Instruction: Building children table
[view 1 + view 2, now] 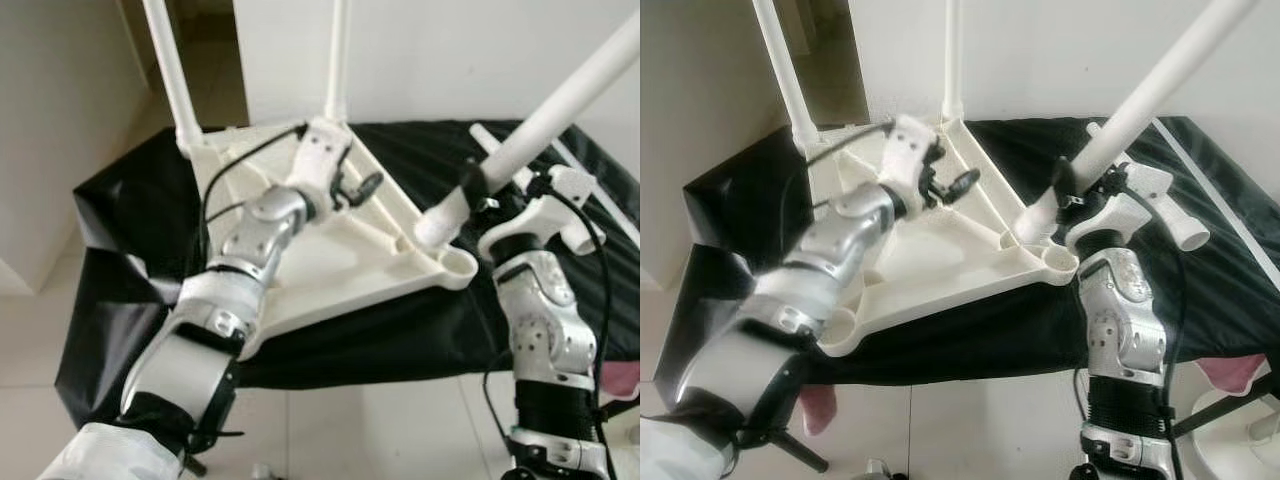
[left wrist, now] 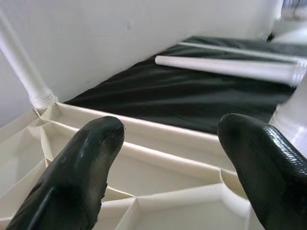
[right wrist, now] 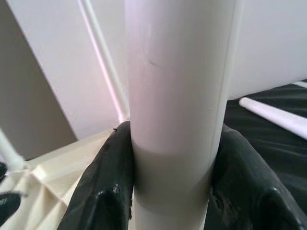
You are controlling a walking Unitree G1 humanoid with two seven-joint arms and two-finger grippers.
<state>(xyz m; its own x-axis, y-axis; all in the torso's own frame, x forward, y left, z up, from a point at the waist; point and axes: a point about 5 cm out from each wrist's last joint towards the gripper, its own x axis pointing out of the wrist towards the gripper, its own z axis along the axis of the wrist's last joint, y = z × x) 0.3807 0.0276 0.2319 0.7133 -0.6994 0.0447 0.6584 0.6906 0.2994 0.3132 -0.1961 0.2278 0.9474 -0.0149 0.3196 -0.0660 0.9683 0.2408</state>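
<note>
The cream table top point(image 1: 345, 270) lies upside down on a black cloth point(image 1: 120, 210), ribbed underside up. Two white legs point(image 1: 168, 70) point(image 1: 338, 55) stand upright in its far corners. My right gripper point(image 1: 476, 192) is shut on a third white leg point(image 1: 560, 95), gripping it low down point(image 3: 172, 96). That leg leans to the right, and its lower end touches the table top by the near-right corner socket point(image 1: 456, 264). My left gripper point(image 2: 168, 139) is open just above the ribs near the far corner point(image 1: 352, 186), holding nothing.
Another white leg point(image 2: 225, 67) lies loose on the cloth to the right of the table top, with a thin white strip point(image 1: 590, 170) beyond it. A white wall point(image 1: 450, 50) stands close behind. Pale floor tiles point(image 1: 380, 430) lie in front, and a pink object point(image 1: 1230, 375) at the lower right.
</note>
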